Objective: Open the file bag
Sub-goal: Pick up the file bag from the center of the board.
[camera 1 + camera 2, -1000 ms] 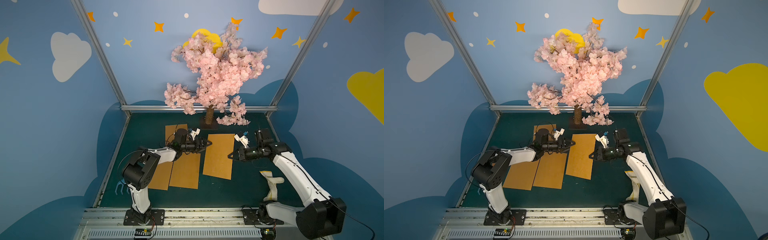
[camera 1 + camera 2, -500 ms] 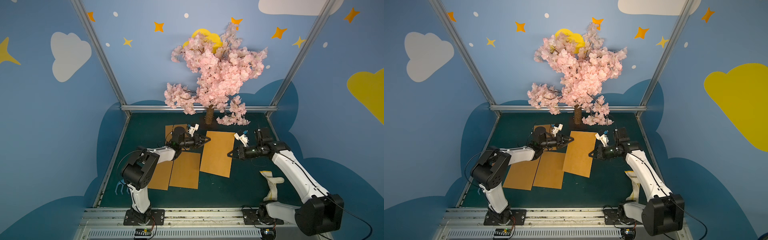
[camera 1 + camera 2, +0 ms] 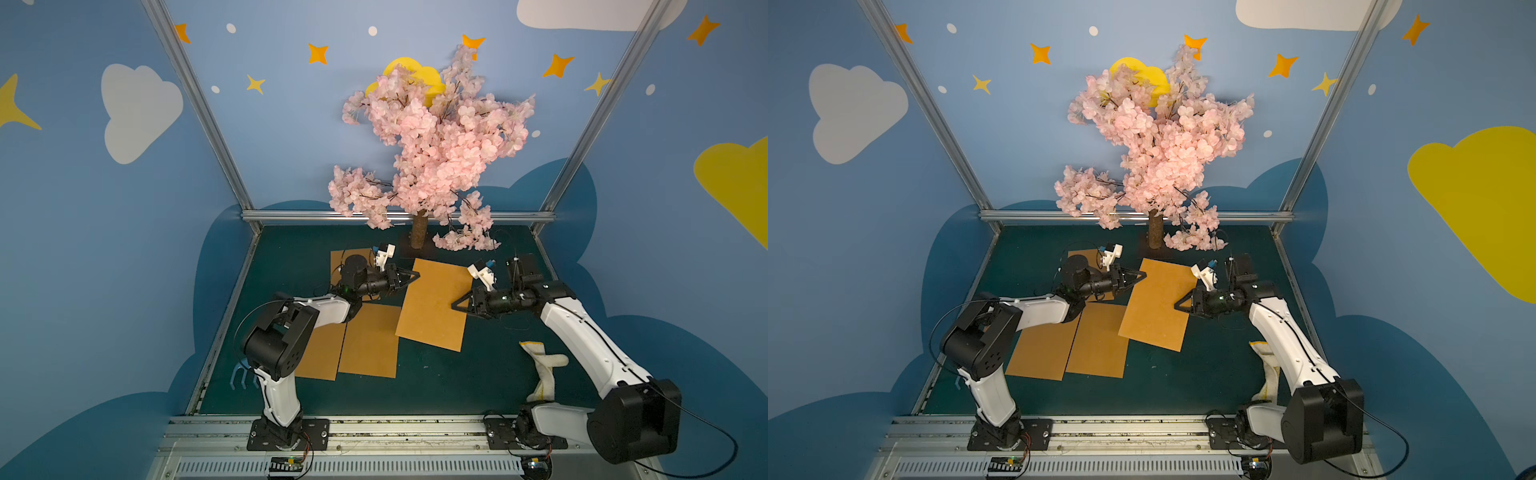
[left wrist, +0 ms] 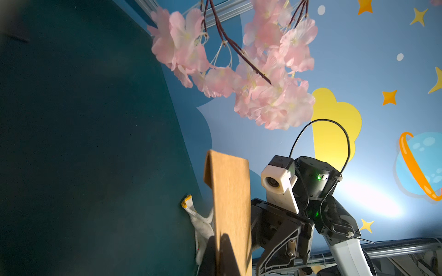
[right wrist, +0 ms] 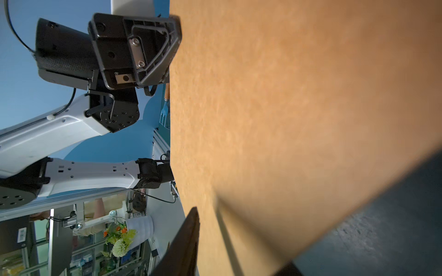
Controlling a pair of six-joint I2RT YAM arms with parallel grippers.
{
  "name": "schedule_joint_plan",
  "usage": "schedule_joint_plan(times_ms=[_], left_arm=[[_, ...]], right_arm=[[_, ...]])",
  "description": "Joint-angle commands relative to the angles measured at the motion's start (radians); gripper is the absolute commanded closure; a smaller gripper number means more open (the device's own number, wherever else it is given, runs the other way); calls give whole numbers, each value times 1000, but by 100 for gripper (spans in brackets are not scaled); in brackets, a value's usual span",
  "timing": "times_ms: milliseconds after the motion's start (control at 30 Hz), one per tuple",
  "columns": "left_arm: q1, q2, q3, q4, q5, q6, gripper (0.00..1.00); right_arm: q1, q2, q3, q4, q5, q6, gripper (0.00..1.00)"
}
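The file bag is a flat brown kraft envelope, raised off the green table between both arms. My left gripper is shut on its far left corner. In the left wrist view the brown sheet is pinched edge-on in that gripper. My right gripper is at the bag's right edge. In the right wrist view its fingers stand apart, with the bag's edge loose in the gap. No flap or mouth of the bag shows.
Three more brown sheets lie flat under and left of the bag. A pink blossom tree stands at the back, its branches hanging low. A white glove lies by the right arm. A blue fork lies by the left base.
My left gripper has closed on the bag's corner and raised it a little. My right gripper, shut on the right edge before, has parted its fingers.
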State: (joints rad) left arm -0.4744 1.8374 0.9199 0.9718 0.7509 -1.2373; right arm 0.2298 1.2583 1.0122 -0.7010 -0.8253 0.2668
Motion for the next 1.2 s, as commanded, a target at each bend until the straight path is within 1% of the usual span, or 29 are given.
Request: schedule_joint_plan(times_ms=[0,267,467,600,733,867,1033,1167], left_arm=[[-5,-23,-45,144,-69,-52,97],[0,1,-102,341,-184,-140,97],[0,-29,-111,326,-218,-116,97],[2,-44,-119,314,-232,-101,97],[3,-47,-126,308,-243,-93,97],[7,-44,-136,311,-252,-89,97],[9,-46,-147,309,-266,-80,97],[8,-48,-148,301,-247,-82,97]], right_arm=[[3,-60,-49,89,-34,54,61],[4,-147,-148,167,-49,142,59],[8,-189,-209,220,-67,191,60],[14,-200,-229,230,-70,203,63],[21,-214,-251,261,-81,229,69],[25,-228,-264,267,-80,238,76],[32,-244,-270,272,-80,254,77],[33,-255,-253,246,-74,236,96]])
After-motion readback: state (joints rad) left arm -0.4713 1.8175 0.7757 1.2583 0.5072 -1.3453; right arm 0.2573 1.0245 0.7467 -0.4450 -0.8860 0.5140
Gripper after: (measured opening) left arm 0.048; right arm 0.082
